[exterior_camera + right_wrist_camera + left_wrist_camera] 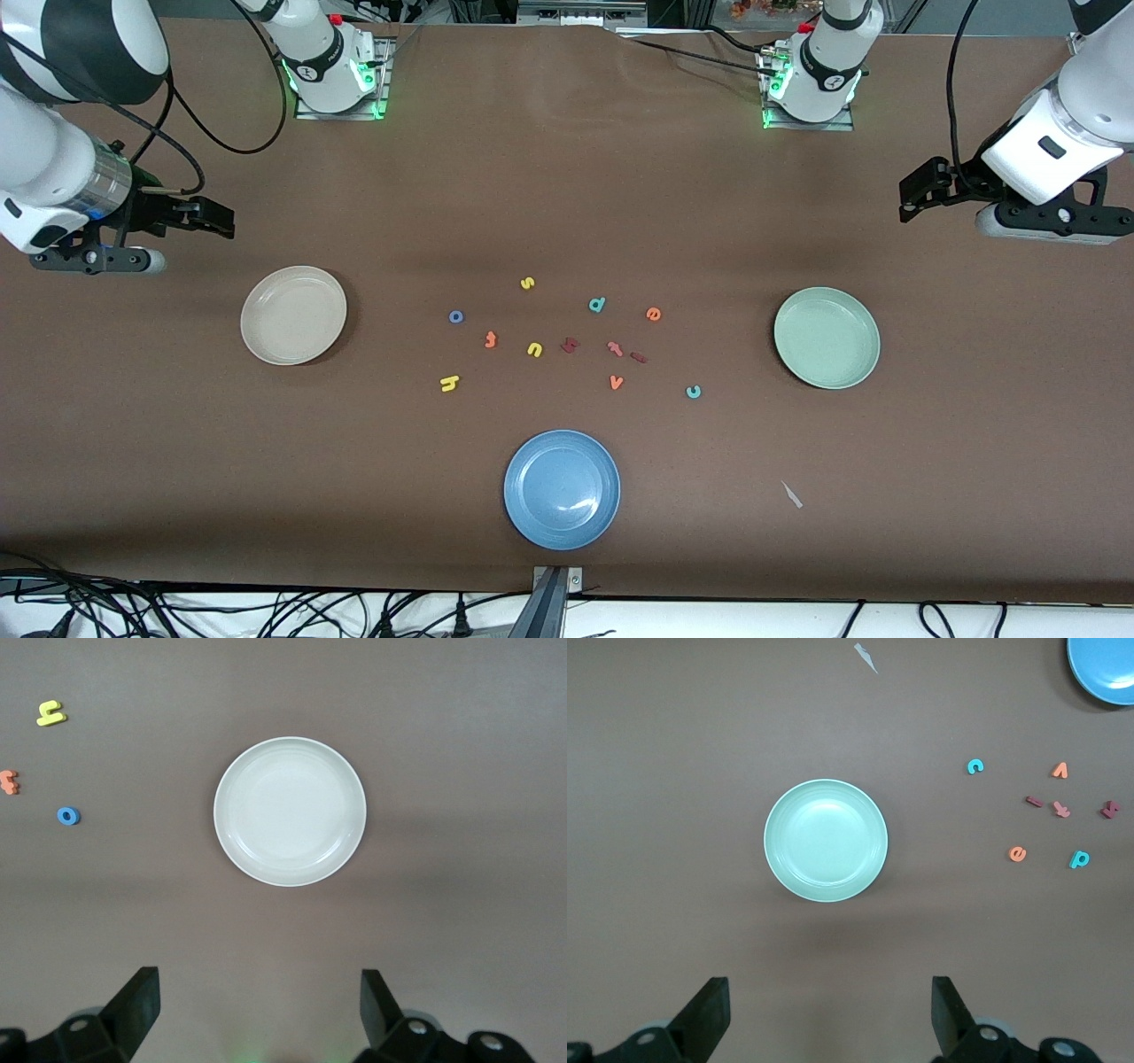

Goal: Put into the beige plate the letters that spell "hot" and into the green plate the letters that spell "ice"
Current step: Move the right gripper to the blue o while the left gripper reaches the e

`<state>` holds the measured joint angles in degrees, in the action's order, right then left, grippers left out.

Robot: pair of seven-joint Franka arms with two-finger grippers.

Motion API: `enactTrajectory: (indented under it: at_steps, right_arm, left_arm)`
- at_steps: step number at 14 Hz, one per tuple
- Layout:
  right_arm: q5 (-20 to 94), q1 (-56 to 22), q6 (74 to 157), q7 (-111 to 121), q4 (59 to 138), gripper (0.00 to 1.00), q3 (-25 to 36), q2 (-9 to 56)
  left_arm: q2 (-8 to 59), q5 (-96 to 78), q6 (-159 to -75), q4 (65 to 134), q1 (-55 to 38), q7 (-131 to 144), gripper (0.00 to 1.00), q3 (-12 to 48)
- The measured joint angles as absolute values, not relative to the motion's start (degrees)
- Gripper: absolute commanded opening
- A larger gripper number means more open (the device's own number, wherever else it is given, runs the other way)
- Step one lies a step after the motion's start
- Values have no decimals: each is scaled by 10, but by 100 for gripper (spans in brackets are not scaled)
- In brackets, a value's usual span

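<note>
The table (567,177) wears a matt brown covering, smooth and paper-like, with faint creases. The beige plate (293,315), green plate (827,338) and blue plate (562,489) look like smooth plastic with a soft sheen; the blue one carries a bright glint. The small letters, such as the yellow "h" (450,383), blue "o" (456,316) and teal "c" (694,391), look like matt foam. The arms' shells are glossy white plastic; the left gripper (828,1014) and right gripper (257,1010) have matt black fingers (709,1010)
</note>
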<state>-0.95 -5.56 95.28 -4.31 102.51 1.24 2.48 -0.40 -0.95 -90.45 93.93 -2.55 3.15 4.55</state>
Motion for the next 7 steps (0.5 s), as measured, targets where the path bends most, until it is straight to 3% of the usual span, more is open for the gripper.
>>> enactTrajectory:
  at_steps: [7]
  right_arm:
    - [4,-136,1058,-164,1027,100,8,106]
  left_arm:
    - [5,-10,-904,939,-34,32,100,47]
